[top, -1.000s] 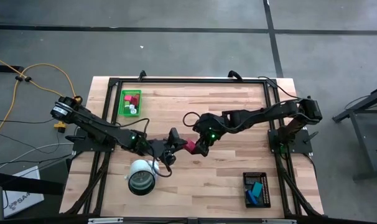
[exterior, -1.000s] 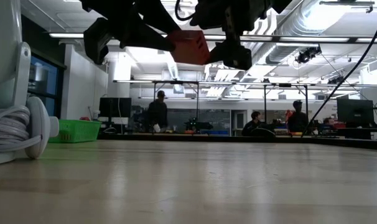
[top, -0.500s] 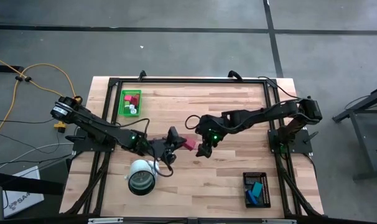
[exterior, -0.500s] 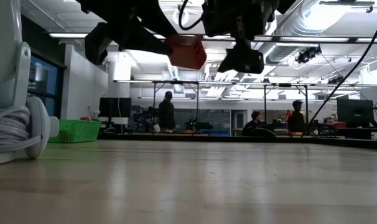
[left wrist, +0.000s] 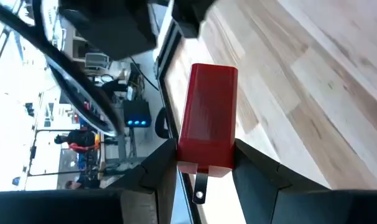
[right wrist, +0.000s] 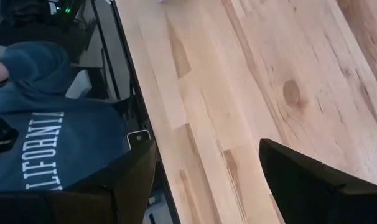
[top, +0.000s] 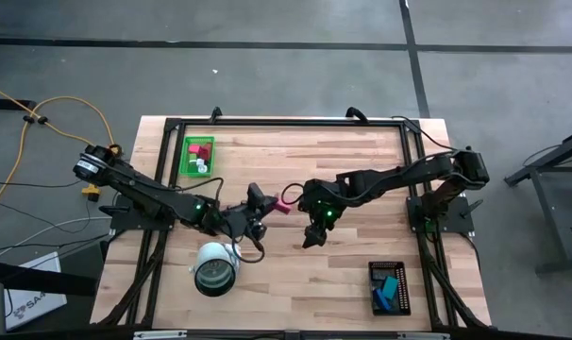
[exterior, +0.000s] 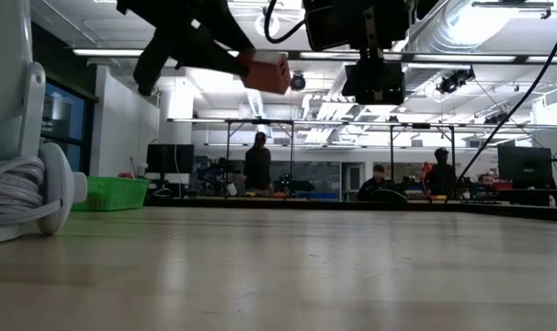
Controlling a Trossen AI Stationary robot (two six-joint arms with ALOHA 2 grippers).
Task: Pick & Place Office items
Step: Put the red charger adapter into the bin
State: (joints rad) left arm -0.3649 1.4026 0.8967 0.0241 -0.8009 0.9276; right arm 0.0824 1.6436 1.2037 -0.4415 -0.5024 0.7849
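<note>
Red block: elongated, clamped at one end between the left gripper fingers, long axis running straight out along the gripper's reach, free end pointing away from the wrist. Held in the air above the mid-table boards, seen aloft in the low view, just at 9 o'clock of table centre.

Left arm: stretched high from the table's 9 o'clock edge toward the middle, wrist beside the white-and-grey device.

Right gripper: fingers spread apart, holding nothing, near the block on its 4 o'clock side, arm reaching in from 3 o'clock.

Green tray: at 11 o'clock, red and white pieces inside. Black tray: at 5 o'clock, blue and teal bits inside.

Table: bare wood open toward 12 and 6 o'clock.
</note>
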